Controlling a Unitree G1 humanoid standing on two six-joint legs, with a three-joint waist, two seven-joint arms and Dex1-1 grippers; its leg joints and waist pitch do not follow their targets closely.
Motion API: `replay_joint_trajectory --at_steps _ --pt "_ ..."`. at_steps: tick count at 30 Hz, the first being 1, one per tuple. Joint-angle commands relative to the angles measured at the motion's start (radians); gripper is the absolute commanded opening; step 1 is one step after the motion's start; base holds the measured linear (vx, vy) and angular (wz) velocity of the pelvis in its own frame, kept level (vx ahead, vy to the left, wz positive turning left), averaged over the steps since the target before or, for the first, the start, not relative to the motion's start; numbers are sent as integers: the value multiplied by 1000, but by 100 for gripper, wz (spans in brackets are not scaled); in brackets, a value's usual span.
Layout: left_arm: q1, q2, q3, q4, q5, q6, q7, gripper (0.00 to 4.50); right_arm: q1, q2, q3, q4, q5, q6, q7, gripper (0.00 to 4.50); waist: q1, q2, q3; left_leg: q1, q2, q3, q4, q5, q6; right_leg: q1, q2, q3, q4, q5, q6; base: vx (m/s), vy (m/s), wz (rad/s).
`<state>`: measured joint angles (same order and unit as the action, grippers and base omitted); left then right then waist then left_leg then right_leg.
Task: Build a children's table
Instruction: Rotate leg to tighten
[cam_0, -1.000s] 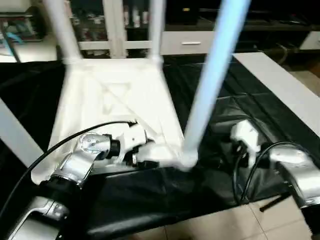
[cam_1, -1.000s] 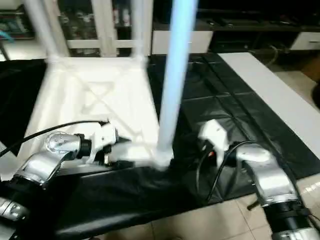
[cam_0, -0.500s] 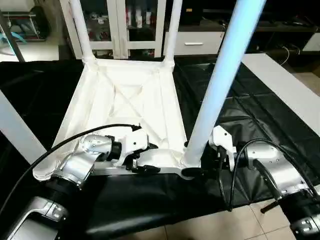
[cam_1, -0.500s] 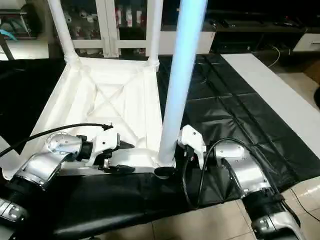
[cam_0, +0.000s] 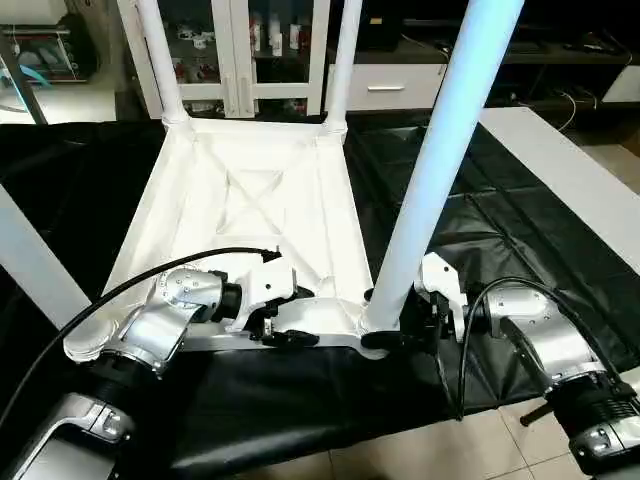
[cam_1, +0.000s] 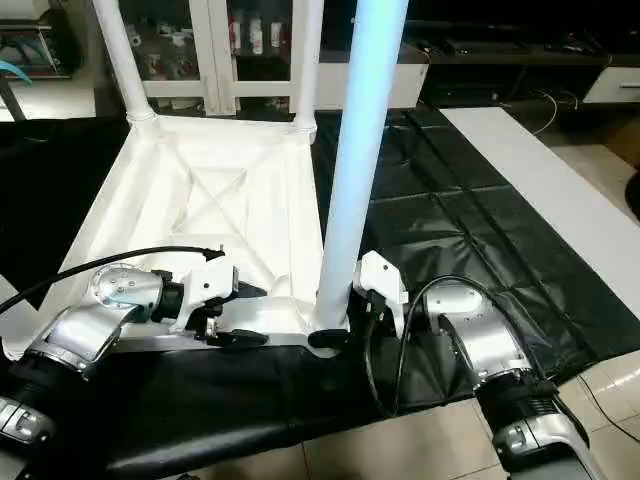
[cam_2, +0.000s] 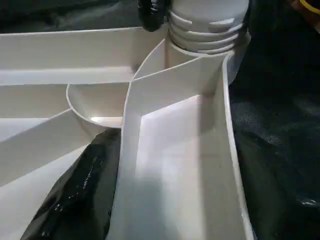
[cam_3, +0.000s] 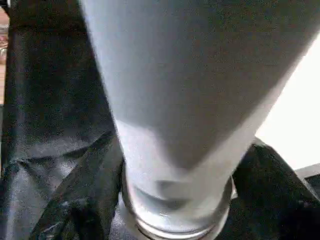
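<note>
Here the left gripper (cam_0: 290, 335) clamps the upturned tabletop (cam_0: 255, 215) rim, while the right gripper (cam_0: 392, 340) apparently closes round the near leg (cam_0: 440, 160) base.

Tabletop (cam_0: 250, 200): white plastic, smooth, semi-matt w/ soft sheen on the ribs. Near leg (cam_0: 440, 150): smooth white plastic tube, satin, faint bluish glare down its length; its threaded end (cam_2: 207, 30) shows moulded ridges, same plastic. Far legs (cam_0: 342, 60) look alike, smooth & white. Sheet (cam_0: 470, 220) under it all: black, glossy, creased like plastic film, bright highlights along the folds. My forearms (cam_0: 165, 320): brushed silver metal, dull shine; wrist housings (cam_0: 440, 285) white glossy plastic; my fingers (cam_0: 290, 338) black, glossy. Cable (cam_0: 120, 285): black rubbery, smooth. Floor (cam_0: 400, 455): pale tiles, slight gloss. Side board (cam_0: 570, 180) on my right: white, flat, matt.
</note>
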<state>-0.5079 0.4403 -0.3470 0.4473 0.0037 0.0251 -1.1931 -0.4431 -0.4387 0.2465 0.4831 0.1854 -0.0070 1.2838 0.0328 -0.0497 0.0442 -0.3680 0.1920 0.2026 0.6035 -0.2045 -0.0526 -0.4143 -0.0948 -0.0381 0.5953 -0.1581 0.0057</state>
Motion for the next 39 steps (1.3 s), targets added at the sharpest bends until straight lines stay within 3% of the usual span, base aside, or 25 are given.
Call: replay_joint_trajectory --at_steps 1,3,4,9,13,15,22,25,31,36,37,39 --pt "12 -15 -47 2 11 44 -39 313 -21 5 14 1 -13 -10 1 292 -5 5 -58 17 43 -15 -81 -232 29 39 -40 30 -57 -209 -254 0 0 0" --pt "-1 -25 -30 -5 -9 89 -34 368 -22 6 14 3 -15 -13 -1 280 -4 9 -58 18 42 -15 -82 -235 26 39 -40 30 -57 -216 -255 0 0 0" --pt "-6 -28 -27 -8 -11 88 -30 381 -21 7 14 4 -17 -15 -3 278 -5 6 -59 17 41 -15 -81 -235 25 39 -39 30 -57 -214 -256 0 0 0" --pt "-12 -27 -25 -18 -16 90 -35 417 -22 10 16 7 -22 -23 -8 263 -6 6 -60 16 41 -15 -79 -208 38 41 -39 30 -54 -178 -264 0 0 0" --pt "-6 -7 -16 -92 -36 122 -48 442 -28 17 15 21 -40 -51 -30 263 -6 6 -59 16 42 -15 -79 -223 34 41 -40 30 -56 -202 -264 0 0 0" --pt "9 11 5 -182 -56 147 -38 442 -33 23 10 33 -51 -71 -47 263 -10 11 -60 14 43 -17 -81 -220 29 44 -41 29 -53 -193 -265 0 0 0" --pt "13 2 52 -236 -59 117 22 442 -38 27 6 40 -55 -79 -55 263 -11 12 -58 16 43 -15 -79 -222 33 42 -37 28 -54 -183 -277 0 0 0" --pt "22 1 69 -275 -73 145 32 442 -40 31 3 43 -56 -86 -62 263 -17 10 -58 12 40 -17 -80 -242 25 43 -38 29 -56 -223 -258 0 0 0" --pt "61 5 24 -365 -72 222 15 442 -45 32 -17 50 -57 -105 -91 263 -27 15 -59 13 42 -17 -80 -235 29 42 -35 28 -55 -200 -266 0 0 0" --pt "75 19 -22 -362 -27 236 22 397 -41 25 -28 45 -57 -109 -92 263 -29 16 -58 14 41 -17 -80 -256 28 40 -33 29 -59 -223 -261 0 0 0" --pt "77 25 -38 -362 -13 239 21 397 -39 21 -32 42 -57 -110 -91 263 -29 21 -57 15 41 -18 -80 -262 25 40 -33 29 -59 -231 -257 0 0 0" --pt "77 25 -44 -361 -4 243 28 387 -39 20 -32 43 -58 -111 -92 263 -30 18 -57 14 41 -18 -80 -264 23 41 -33 28 -60 -231 -254 0 0 0"
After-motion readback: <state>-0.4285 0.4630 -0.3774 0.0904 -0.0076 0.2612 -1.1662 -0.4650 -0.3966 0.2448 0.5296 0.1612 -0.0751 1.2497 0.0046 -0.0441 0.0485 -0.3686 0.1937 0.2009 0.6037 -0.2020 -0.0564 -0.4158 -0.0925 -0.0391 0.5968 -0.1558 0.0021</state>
